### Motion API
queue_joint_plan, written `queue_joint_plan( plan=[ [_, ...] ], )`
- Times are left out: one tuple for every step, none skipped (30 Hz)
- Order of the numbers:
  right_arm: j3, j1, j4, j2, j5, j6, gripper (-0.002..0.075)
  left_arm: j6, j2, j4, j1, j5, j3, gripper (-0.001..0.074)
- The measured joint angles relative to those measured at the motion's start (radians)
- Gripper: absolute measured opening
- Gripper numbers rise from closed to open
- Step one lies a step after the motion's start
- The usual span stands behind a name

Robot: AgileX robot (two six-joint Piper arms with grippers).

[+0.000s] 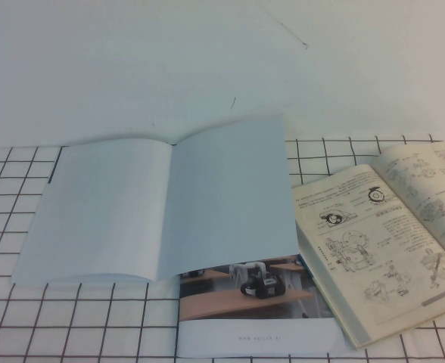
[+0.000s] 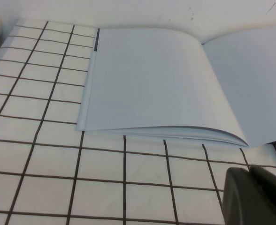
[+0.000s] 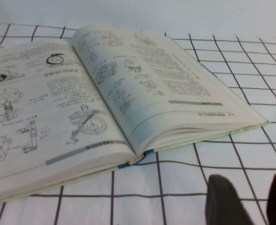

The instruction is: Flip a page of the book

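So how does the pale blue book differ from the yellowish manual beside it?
The book shows plain pale blue-white pages; the manual shows yellowish pages with black line drawings and text. The book looks thin; the manual is thicker. The book lies over a booklet, the manual's edge over that booklet's other side. Both lie open on the gridded table.

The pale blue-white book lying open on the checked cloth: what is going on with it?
Nothing is handling the large thin pale blue-white book; it lies open on plain pages, over a booklet picturing a black robot. Beside it lies an open yellowish manual with line drawings. The left gripper hovers near the book's edge. The right gripper, fingers apart and holding nothing, hovers by the manual.
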Motion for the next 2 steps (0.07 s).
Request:
queue_joint_plan(
  plan=[
    [0.000, 0.000, 0.000, 0.000, 0.000, 0.000, 0.0218, 0.000, 0.000, 0.000, 0.000, 0.000, 0.000, -0.0003],
    [0.000, 0.000, 0.000, 0.000, 0.000, 0.000, 0.0218, 0.000, 0.000, 0.000, 0.000, 0.000, 0.000, -0.0003]
  ],
)
